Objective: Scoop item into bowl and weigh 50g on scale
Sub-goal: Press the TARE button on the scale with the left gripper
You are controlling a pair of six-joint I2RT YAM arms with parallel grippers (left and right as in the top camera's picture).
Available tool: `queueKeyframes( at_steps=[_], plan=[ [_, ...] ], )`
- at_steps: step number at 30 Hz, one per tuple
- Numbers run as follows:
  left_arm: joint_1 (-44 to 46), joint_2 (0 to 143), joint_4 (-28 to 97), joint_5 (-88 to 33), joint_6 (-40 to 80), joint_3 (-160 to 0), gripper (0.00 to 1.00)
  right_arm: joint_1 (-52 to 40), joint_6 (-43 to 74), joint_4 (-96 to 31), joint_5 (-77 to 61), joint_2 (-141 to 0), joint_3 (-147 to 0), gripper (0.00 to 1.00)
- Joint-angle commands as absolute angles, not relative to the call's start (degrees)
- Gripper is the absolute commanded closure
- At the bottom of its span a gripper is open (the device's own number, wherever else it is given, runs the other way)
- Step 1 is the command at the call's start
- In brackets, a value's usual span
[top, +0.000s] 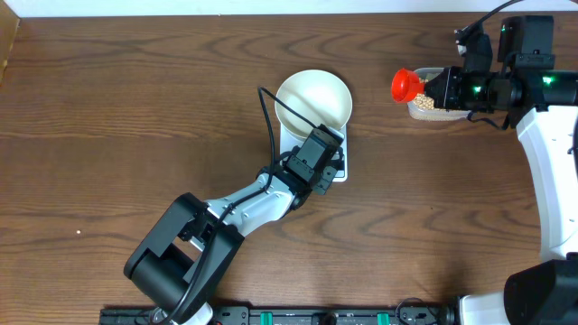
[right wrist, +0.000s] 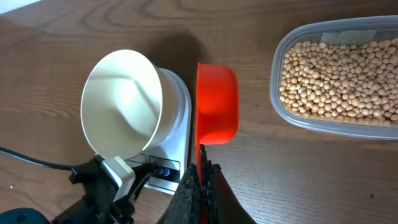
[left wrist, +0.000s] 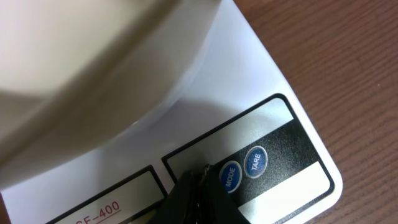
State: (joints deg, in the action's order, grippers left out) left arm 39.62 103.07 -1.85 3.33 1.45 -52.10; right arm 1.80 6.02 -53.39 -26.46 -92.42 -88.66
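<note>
The empty bowl (right wrist: 124, 99) sits on the scale (left wrist: 249, 74). The left tool (left wrist: 200, 175), fingers closed together, has its tip at the scale's panel just beside the MODE button (left wrist: 229, 176), so zeroing looks like the step in hand. The right tool (right wrist: 202, 180) clamps an empty red scoop (right wrist: 217, 99) between the scale and the tub (right wrist: 277, 93) of beans (right wrist: 336, 74); next the scoop must dip into them.
</note>
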Motion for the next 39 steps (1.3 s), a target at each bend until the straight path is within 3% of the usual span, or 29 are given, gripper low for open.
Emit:
queueKeyframes(
  at_steps=[1, 8, 23, 39],
  plan=[
    [39.18, 105.01, -1.61, 3.40, 1.15, -51.75, 0.93, 1.83, 5.04, -53.58, -26.44, -92.38, -88.27, 0.99],
    [39.18, 106.08, -2.22, 3.44, 1.08, -51.77, 0.92, 1.83, 5.04, -53.65, -26.44, -92.38, -88.27, 0.99],
    [39.18, 93.95, -0.93, 3.42, 1.06, -51.77, 0.93, 1.83, 5.04, -53.60, -26.41, -92.38, -88.27, 0.99],
    [39.18, 105.25, -0.10, 1.91, 1.13, -51.75, 0.93, 1.83, 5.04, -53.60, -26.41, -92.38, -88.27, 0.99]
  ],
)
